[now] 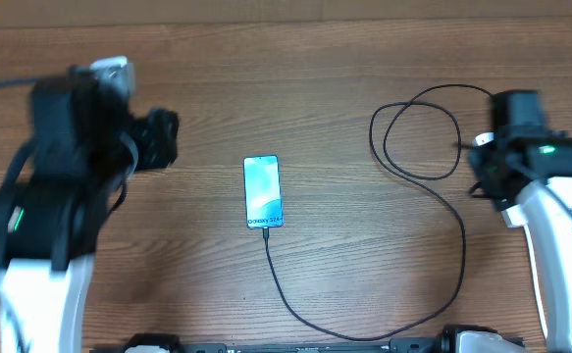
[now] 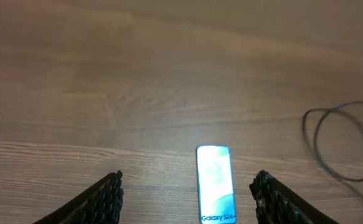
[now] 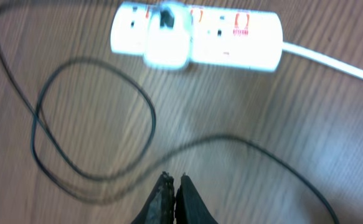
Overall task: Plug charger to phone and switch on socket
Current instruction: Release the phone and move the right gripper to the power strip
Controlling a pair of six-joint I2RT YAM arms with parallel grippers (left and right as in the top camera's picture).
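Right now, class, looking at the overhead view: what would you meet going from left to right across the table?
left arm → phone → charger's cable loop → right arm

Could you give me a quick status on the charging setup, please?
Left gripper open, right gripper shut, both empty. Charger tip at bottom edge of phone, looks plugged. Socket switches too blurred. Nothing obstructing.
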